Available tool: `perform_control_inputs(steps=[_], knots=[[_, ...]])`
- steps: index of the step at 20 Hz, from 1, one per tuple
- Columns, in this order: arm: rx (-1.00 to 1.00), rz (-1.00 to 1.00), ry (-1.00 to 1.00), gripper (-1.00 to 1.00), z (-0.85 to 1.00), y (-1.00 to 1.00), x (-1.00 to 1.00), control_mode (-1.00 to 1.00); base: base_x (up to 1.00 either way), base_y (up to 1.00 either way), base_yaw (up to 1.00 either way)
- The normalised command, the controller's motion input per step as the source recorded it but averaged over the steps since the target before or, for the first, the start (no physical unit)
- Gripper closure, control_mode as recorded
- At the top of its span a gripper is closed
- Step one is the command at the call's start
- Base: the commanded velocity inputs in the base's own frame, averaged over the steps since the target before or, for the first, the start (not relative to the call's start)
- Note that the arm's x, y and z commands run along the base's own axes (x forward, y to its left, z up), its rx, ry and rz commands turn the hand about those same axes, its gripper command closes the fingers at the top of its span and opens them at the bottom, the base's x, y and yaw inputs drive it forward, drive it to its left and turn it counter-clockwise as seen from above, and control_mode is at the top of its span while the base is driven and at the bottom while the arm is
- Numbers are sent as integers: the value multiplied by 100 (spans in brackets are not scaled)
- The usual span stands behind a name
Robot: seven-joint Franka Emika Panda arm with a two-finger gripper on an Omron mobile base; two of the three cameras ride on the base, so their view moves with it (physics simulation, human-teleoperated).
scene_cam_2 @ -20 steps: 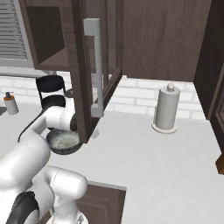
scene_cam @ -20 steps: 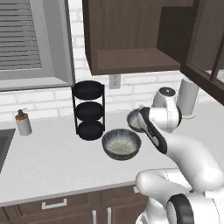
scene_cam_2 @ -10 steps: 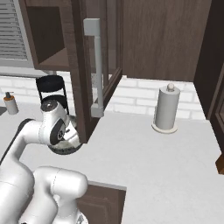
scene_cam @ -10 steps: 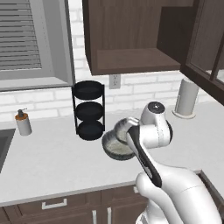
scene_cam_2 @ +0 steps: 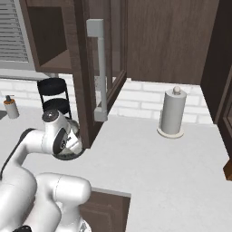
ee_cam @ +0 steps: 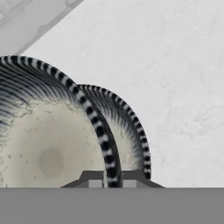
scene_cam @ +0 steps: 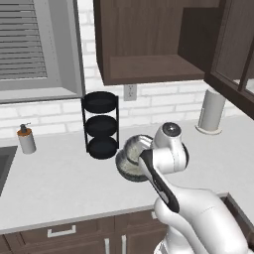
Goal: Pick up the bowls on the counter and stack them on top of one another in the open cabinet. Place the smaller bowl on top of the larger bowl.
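We're hovering our gripper (ee_cam: 113,180) over the larger bowl (ee_cam: 48,148) on the counter (ee_cam: 175,70), smaller bowl (ee_cam: 129,144) held in our fingers. Fingers are straddling the smaller bowl's rim, clamped. Looks rigid, slick, chippable, so we're pinching the rim.

The arm has swung left and down over the past second — its wrist, once raised beside the paper towel roll (scene_cam: 212,111), now hangs over the larger bowl (scene_cam: 130,163) on the table (scene_cam: 59,183). The gripper (ee_cam: 111,180) has carried the smaller bowl over to the larger one — one of its fingers (ee_cam: 94,180) on either side of the striped edge.
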Motion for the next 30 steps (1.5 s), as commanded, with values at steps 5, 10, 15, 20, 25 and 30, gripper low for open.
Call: perform_control_inputs(steps=[5, 10, 15, 20, 25, 30], knots=[[0, 4, 15, 100, -16, 32, 8, -100, 0, 0, 0], [0, 2, 15, 100, -30, 1, 3, -100, 0, 0, 0], [0, 0, 2, -100, -11, 0, 16, -100, 0, 0, 0], [3, 0, 0, -100, 24, -4, 5, -100, 0, 0, 0], [10, 0, 0, -100, 43, -47, -32, -100, 0, 0, 0], [0, 9, 16, -100, -11, -30, -10, -100, 0, 0, 0]])
